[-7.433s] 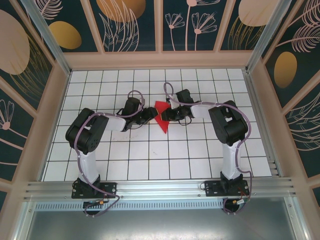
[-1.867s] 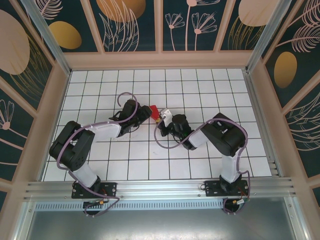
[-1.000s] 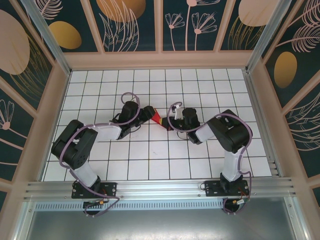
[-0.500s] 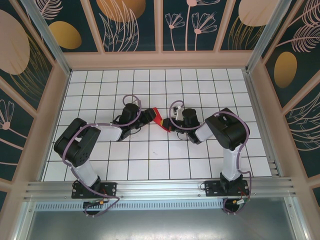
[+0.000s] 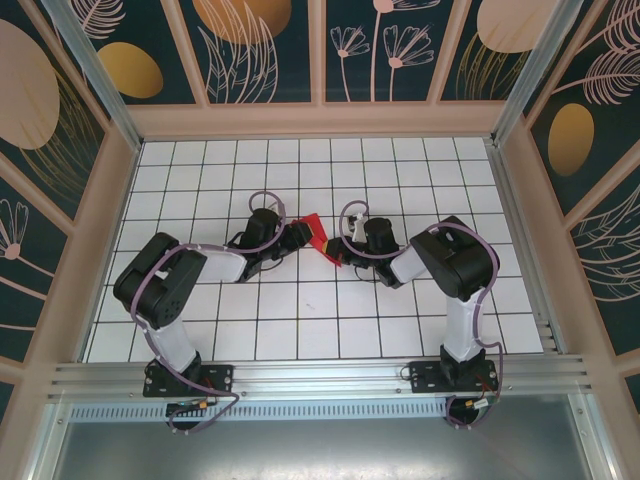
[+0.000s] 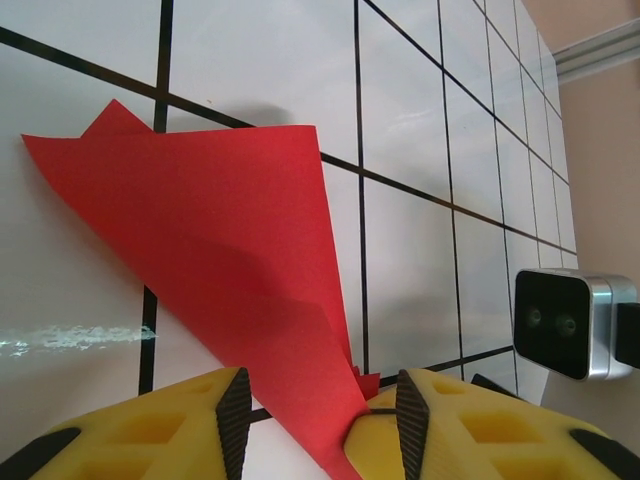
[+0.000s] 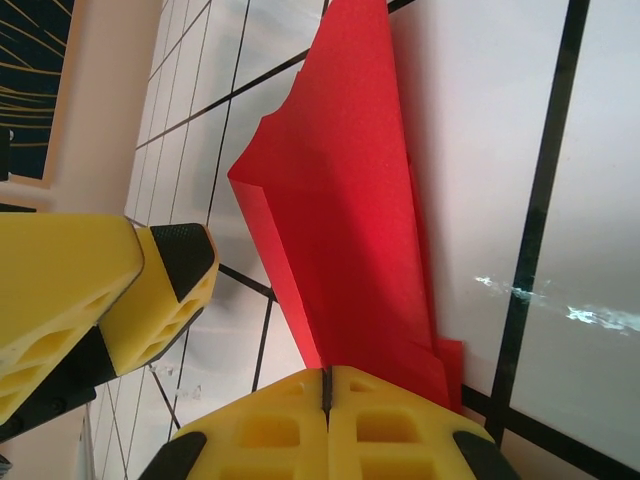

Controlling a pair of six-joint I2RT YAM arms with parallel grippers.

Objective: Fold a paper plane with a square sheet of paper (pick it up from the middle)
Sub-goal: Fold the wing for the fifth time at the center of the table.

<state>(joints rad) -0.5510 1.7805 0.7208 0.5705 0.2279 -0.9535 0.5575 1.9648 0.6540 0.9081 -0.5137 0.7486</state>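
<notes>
The square sheet of paper (image 5: 317,232) is a bright red creased wedge, raised off the tiles between the two grippers. My right gripper (image 7: 326,385) is shut on its narrow layered end (image 7: 350,230). My left gripper (image 6: 315,410) is open, its jaws on either side of the wedge's lower tip (image 6: 220,240). The paper stands apart from the right-hand finger (image 6: 408,420). From above, the left gripper (image 5: 299,233) and right gripper (image 5: 340,250) face each other over the middle tiles. A finished paper plane is out of view.
The white tiled floor (image 5: 300,310) is walled by a wooden frame (image 5: 320,120) on three sides. The right wrist's camera housing (image 6: 565,322) sits close to my left gripper. A yellow finger of the left gripper (image 7: 150,280) is beside the paper.
The left gripper's jaws are still open round the wedge's tip, and the left arm's elbow has shifted a little. The right gripper keeps its hold and has hardly moved in the last half second.
</notes>
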